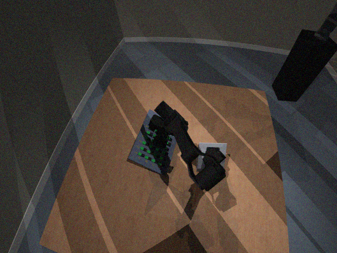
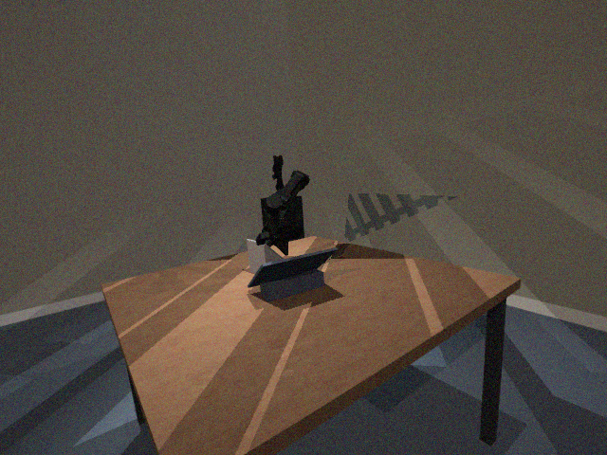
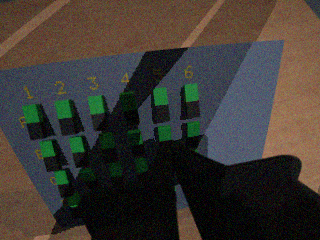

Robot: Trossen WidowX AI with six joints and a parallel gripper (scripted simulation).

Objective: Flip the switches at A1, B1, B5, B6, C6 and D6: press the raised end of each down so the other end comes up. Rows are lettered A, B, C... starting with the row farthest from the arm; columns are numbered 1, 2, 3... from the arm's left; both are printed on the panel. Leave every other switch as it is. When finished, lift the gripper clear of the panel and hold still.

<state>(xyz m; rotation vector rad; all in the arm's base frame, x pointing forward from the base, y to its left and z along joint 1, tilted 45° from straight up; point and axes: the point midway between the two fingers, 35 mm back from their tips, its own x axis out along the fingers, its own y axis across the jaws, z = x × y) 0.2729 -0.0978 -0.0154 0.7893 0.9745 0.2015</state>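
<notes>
The blue-grey switch panel (image 1: 134, 157) (image 2: 294, 266) (image 3: 235, 100) is tilted on a base. Its switches have a green part and a dark part. In the wrist view, A1 (image 3: 33, 116) and B1 (image 3: 48, 149) are at the left; B5 (image 3: 164, 133) and B6 (image 3: 193, 129) are just beyond the fingers. Which ends are raised is hard to tell in the dim light. My gripper (image 3: 168, 145) is shut and empty, its tips over or at the panel just on the near side of B5 and B6; contact cannot be told. The fingers hide C6 and D6.
A pale plate (image 1: 215, 145) (image 2: 253, 254) stands beside the arm's base. A black block (image 1: 301, 68) with another arm-like shape stands beyond the table (image 1: 108, 176) (image 2: 333, 342). Dark shadows cross the panel's middle columns.
</notes>
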